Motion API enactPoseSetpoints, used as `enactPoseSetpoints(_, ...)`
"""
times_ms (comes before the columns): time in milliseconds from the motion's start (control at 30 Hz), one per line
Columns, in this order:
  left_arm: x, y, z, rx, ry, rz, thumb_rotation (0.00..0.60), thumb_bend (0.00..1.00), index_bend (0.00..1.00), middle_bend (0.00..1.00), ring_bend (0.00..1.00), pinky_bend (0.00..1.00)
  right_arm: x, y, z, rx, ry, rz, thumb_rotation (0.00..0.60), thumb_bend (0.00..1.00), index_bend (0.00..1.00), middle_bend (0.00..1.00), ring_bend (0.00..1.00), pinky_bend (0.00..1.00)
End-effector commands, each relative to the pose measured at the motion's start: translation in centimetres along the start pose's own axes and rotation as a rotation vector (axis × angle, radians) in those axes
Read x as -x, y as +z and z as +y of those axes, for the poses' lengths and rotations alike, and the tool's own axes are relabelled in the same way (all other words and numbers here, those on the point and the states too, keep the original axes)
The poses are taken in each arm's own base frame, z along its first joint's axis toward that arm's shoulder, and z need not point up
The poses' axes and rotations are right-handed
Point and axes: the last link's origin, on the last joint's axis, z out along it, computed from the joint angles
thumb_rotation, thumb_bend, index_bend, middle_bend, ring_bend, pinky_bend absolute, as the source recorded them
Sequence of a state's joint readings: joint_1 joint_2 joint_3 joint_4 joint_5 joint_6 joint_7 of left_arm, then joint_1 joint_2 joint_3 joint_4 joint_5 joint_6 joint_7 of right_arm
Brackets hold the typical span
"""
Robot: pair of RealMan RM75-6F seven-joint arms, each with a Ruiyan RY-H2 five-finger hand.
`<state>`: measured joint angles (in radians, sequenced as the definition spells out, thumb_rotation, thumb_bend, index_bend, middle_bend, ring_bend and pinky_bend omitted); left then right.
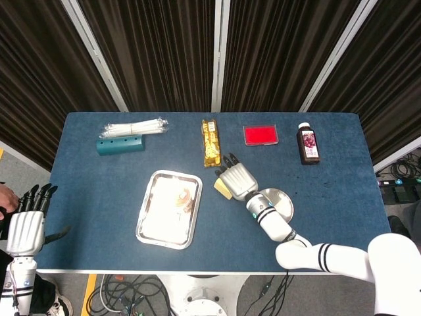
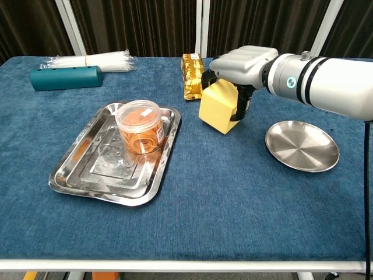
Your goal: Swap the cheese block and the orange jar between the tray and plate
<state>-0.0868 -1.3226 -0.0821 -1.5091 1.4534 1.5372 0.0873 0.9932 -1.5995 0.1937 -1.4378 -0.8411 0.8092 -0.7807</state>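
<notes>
1. Right hand (image 2: 242, 64): opened around the cheese block (image 2: 218, 107), one, yellow, set down on the cloth between the tray (image 2: 76, 175) and the plate (image 2: 302, 146), just near of the gold packet (image 2: 194, 76).
2. Governing relation: the tray lay to the left of the block, the plate to its right and bare. The tray's long axis ran near to far. The right hand was much the nearer to the tray; the left hand (image 1: 26, 227) hung off the table's left edge, holding nothing, fingers loosely together.
3. Orange jar (image 2: 139, 126): one, clear with orange contents, upright on the far-right part of the tray. Free tray floor showed on the jar's near-left side; by judgement the block would need setting there.
4. Count of task items: one block, one jar, one tray, one plate.
5. Other stock along the far edge: one teal holder (image 2: 66, 77) with one bundle of clear straws (image 2: 87, 59), one gold packet, one red case (image 1: 260, 135), one dark bottle (image 1: 307, 143).
</notes>
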Motion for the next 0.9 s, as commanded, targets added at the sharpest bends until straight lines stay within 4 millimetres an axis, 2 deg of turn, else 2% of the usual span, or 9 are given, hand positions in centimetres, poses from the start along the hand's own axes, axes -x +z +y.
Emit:
enactPoseSetpoints(33,0.1,-0.1,0.0,-0.002,-0.001,-0.002,0.6,0.0,0.13,0.08,0.0,0.1,0.2,0.1,-0.1,0.007,-0.007,-0.022,0.6,0.01,0.0,0.02,0.0,0.0)
enactPoseSetpoints(200,0.3,0.0,0.2,0.005,0.0,-0.007,0.6,0.0,0.13,0.08,0.0,0.1,-0.6,-0.7,1.0,0.034,0.027,0.012,0.6,0.0,0.0,0.0,0.0,0.0)
enactPoseSetpoints(367,0.4,0.3,0.9,0.029,-0.008,-0.015,0.6,0.0,0.13,0.08,0.0,0.1,-2.5,-3.8,3.1,0.064,0.104,0.119,0.6,0.0,0.0,0.0,0.0,0.0)
enactPoseSetpoints(533,1.1,0.9,3.1,0.123,-0.024,-0.055,0.6,0.0,0.13,0.08,0.0,0.1,-3.5,-10.0,7.5,0.182,0.145,0.227,0.6,0.0,0.0,0.0,0.0,0.0)
enactPoseSetpoints(733,1.6,2.5,7.0,0.249,-0.091,-0.077,0.6,0.0,0.12,0.08,0.0,0.1,-2.0,-17.9,12.1,0.348,0.221,0.275,0.6,0.0,0.0,0.0,0.0,0.0)
enactPoseSetpoints(833,1.9,3.3,9.6,0.319,-0.125,-0.093,0.6,0.0,0.12,0.08,0.0,0.1,-1.2,-20.9,13.7,0.411,0.257,0.299,0.6,0.0,0.0,0.0,0.0,0.0)
enactPoseSetpoints(900,2.2,3.6,11.3,0.366,-0.146,-0.111,0.6,0.0,0.11,0.08,0.0,0.1,-0.8,-22.3,14.3,0.436,0.271,0.311,0.6,0.0,0.0,0.0,0.0,0.0)
